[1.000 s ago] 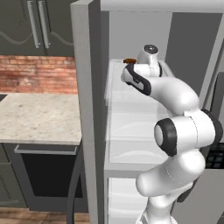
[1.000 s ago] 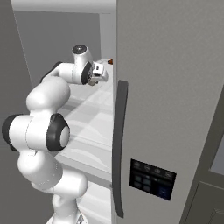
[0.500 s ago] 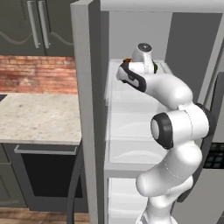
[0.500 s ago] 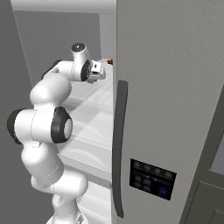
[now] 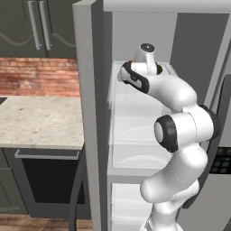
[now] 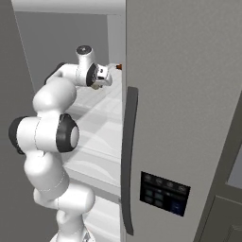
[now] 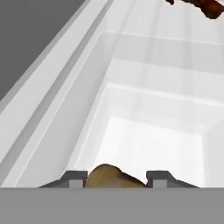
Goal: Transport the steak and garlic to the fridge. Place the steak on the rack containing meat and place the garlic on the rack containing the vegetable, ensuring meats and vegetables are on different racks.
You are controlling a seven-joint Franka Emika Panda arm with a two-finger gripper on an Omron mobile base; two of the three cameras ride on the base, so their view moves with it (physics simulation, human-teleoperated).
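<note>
Garlic (image 7: 114, 176) sits between jaws, low in hand view. Gripper (image 6: 101, 79) reaches into fridge (image 6: 189, 118) over upper rack (image 5: 135, 113). We cannot tell whether jaws clamp it or stand loose. We judge rack lies straight below garlic.

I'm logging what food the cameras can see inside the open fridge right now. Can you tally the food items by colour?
Olive-tan (the garlic, between the claw fingertips): 1
Dark red-brown (meat on the white rack): 1
Dark green (food just right of the arm's wrist): 1
Total: 3
</note>
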